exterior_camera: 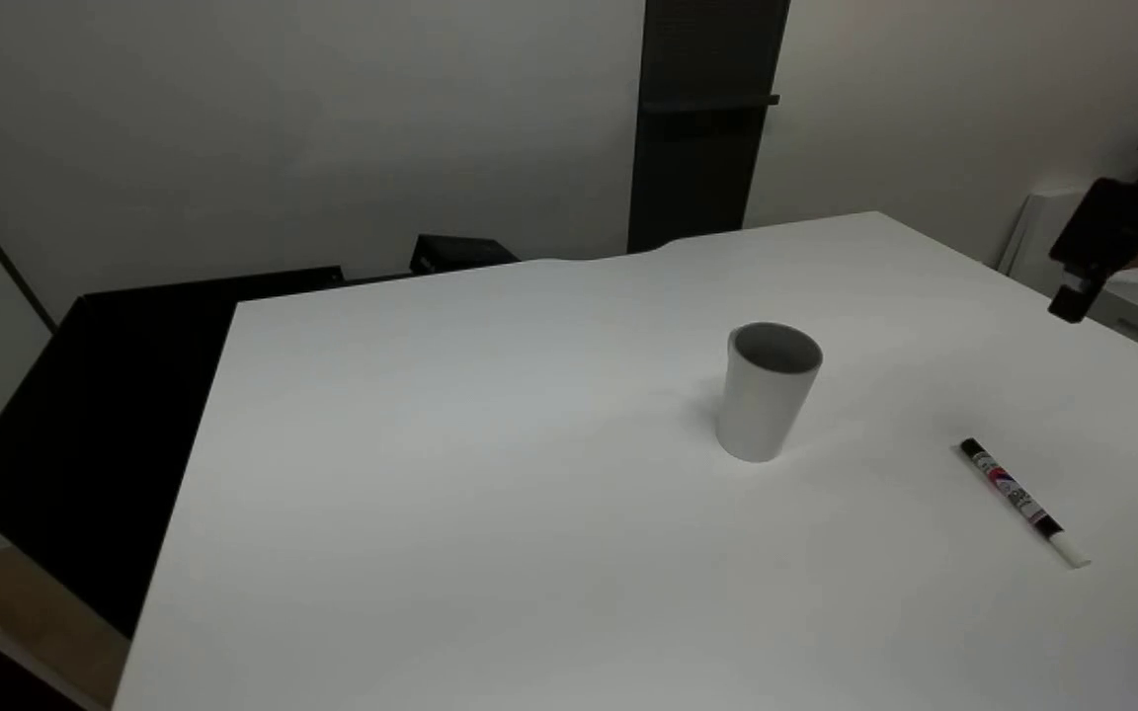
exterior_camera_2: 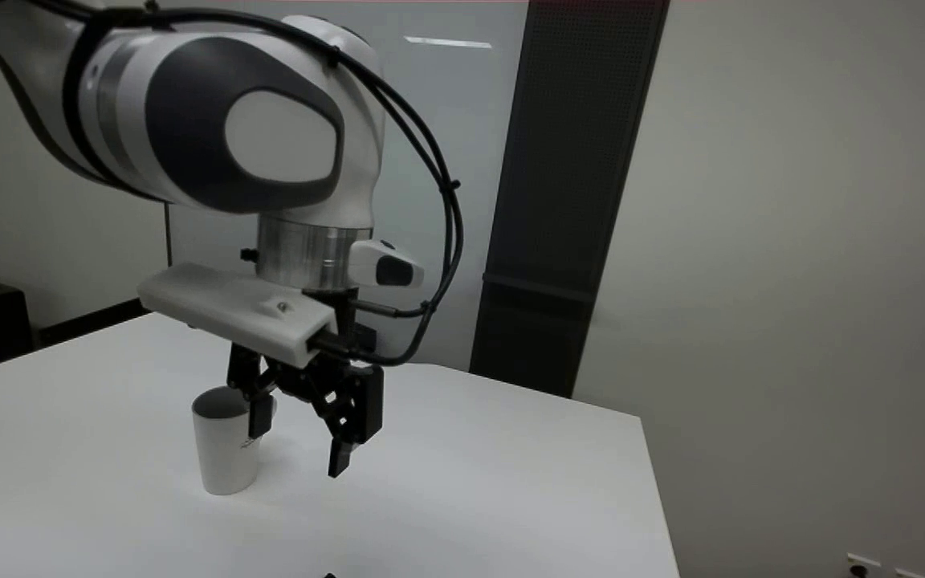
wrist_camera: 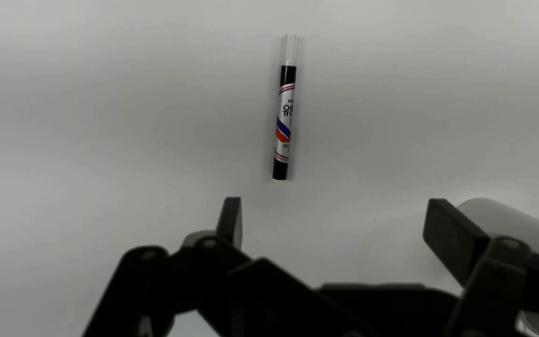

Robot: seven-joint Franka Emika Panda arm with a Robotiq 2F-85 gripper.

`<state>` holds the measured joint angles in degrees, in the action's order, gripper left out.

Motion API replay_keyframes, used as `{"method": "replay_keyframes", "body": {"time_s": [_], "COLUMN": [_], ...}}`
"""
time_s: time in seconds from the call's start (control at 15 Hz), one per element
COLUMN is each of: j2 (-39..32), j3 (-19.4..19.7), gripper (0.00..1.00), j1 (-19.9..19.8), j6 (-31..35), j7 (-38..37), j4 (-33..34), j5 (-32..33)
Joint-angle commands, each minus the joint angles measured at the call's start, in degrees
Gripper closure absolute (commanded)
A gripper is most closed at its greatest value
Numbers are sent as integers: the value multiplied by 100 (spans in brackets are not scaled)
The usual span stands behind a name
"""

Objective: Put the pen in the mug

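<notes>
Two blocky black fingers (wrist_camera: 452, 241) of the jointed black claw (wrist_camera: 338, 224) are spread wide, and the flat white table (wrist_camera: 110, 131) shows between them low in the wrist view. In an exterior view the claw hangs at the upper right, well apart from the light-grey round mug (exterior_camera: 762, 410). That mug stands upright with its dark mouth up, right of the middle. On the table, at the lower right of that same view, lies the thin, round black-and-white pen (exterior_camera: 1016, 496) with a red mark. It slants there, black end up and left, white end down and right. In the wrist view it is near the top middle, almost straight up and down, white end at the top, black end toward the claw but apart from it.
</notes>
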<state>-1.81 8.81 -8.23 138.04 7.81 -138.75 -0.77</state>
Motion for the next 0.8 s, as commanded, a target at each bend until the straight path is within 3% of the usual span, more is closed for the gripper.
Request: {"method": "replay_keyframes", "body": {"time_s": [0.0, 0.73], "j2": [-33, -355], "j3": [-10, 17], "gripper": [0, 0], "j1": [-30, -52], "j6": [806, 865], "j7": [-67, -88], "j4": [-477, -610], "j5": [-102, 56]}}
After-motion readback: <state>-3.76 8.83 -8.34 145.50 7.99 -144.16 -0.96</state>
